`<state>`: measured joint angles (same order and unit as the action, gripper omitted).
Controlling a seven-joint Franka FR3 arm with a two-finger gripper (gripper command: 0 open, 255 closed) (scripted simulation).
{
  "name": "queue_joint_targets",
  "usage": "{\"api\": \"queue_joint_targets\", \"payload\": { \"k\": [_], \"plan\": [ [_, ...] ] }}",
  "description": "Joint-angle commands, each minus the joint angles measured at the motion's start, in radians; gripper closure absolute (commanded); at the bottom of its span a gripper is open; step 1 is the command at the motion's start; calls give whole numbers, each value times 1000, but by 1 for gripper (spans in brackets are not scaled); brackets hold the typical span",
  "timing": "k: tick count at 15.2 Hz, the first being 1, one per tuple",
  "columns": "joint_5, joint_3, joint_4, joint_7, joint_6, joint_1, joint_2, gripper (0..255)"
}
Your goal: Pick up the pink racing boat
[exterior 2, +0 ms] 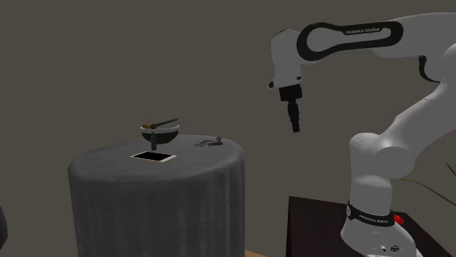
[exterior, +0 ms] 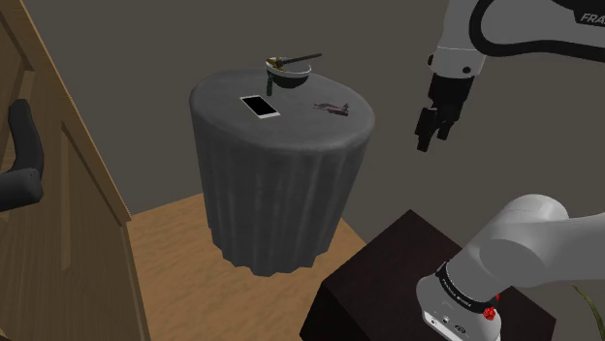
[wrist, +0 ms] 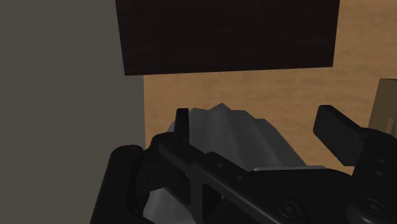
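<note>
The racing boat (exterior: 330, 107) is a small, flat, dark pinkish-grey thing lying near the shoulder view's right edge of a round table draped in dark grey cloth (exterior: 276, 184). In the second exterior view the boat (exterior 2: 208, 142) lies at the table's right side. My black gripper (exterior: 431, 131) hangs in the air beyond the table's rim, to the right of the boat and higher than the tabletop, pointing down. It also hangs well apart from the boat in the second exterior view (exterior 2: 294, 124). In the wrist view the fingers (wrist: 182, 124) stand apart with nothing held between them.
A white-edged phone (exterior: 260, 106) lies flat on the table, and a dark bowl (exterior: 290, 68) with a spoon stands at the back. The dark stand (exterior: 388, 281) is at lower right. A wooden cabinet (exterior: 58, 194) rises at left over a wooden floor (exterior: 175, 262).
</note>
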<state>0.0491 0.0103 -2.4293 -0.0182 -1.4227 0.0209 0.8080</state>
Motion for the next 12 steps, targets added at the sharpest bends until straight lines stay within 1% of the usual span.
{"api": "queue_joint_targets", "payload": {
  "k": [1, 6, 12],
  "plan": [
    [0, 0, 0, 0, 0, 0, 0, 0],
    [59, -57, 60, 130, -134, -15, -156, 0],
    [96, -109, 172, 278, -271, -35, -356, 0]
  ]
}}
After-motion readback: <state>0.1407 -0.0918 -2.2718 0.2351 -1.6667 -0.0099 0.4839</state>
